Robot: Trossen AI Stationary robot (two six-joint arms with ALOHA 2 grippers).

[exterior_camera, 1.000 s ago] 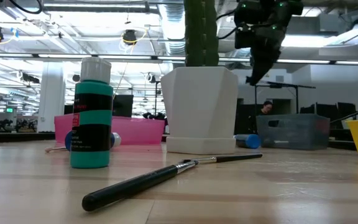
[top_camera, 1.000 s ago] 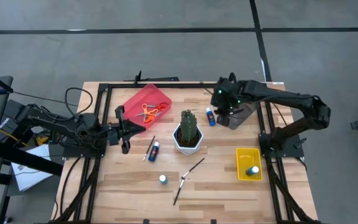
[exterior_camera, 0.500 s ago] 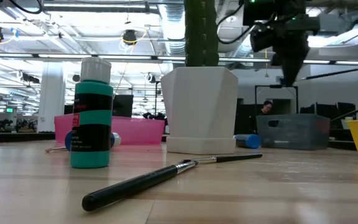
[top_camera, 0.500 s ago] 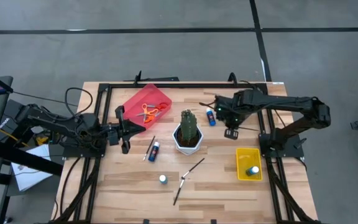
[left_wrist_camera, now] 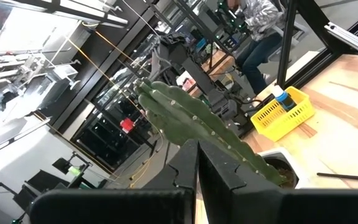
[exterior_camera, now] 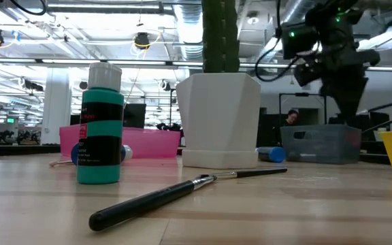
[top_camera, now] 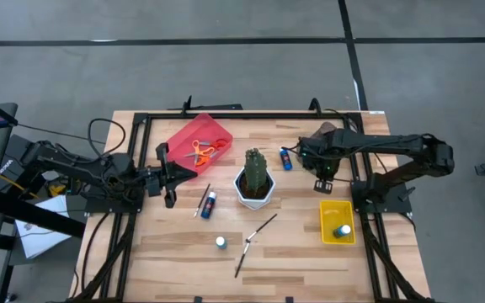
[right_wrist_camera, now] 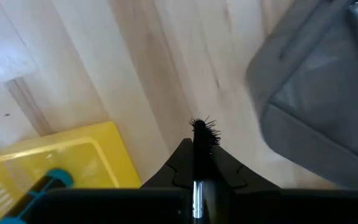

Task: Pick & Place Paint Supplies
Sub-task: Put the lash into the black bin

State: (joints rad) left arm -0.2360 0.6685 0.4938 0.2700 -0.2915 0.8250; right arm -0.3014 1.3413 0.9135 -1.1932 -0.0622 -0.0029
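My right gripper (top_camera: 323, 178) points down over the table between the cactus (top_camera: 255, 175) and the yellow bin (top_camera: 336, 210), shut on a paintbrush (right_wrist_camera: 199, 129). A blue bottle (top_camera: 342, 230) lies in the bin. My left gripper (top_camera: 188, 171) waits shut at mid-left, level, facing the cactus (left_wrist_camera: 191, 121). On the table are a lying blue bottle (top_camera: 285, 157), another bottle (top_camera: 210, 202) beside a brush (top_camera: 202, 200), an upright bottle (top_camera: 221, 242) and two brushes (top_camera: 255, 237). Orange scissors (top_camera: 202, 151) lie in the red tray (top_camera: 183, 135). My right gripper pinches the paintbrush between its two fingers, with the brush lying along them. The bristle tip (right_wrist_camera: 200, 127) sticks out past the fingertips, and the metal ferrule (right_wrist_camera: 196, 194) sits between them. The fingers point down, the brush is clear of the table, and its handle is hidden.
The cactus in its white pot (exterior_camera: 220, 122) stands mid-table. A grey container (exterior_camera: 318, 144) sits at the far right, seen blurred in the right wrist view as a grey shape (right_wrist_camera: 316, 106). Black frame rails (top_camera: 141, 151) run along the table's sides.
My right gripper has moved from the far side near the lying blue bottle toward the table's near right, closer to the yellow bin. It has come down and tipped from slanting to pointing down, staying shut on the brush.
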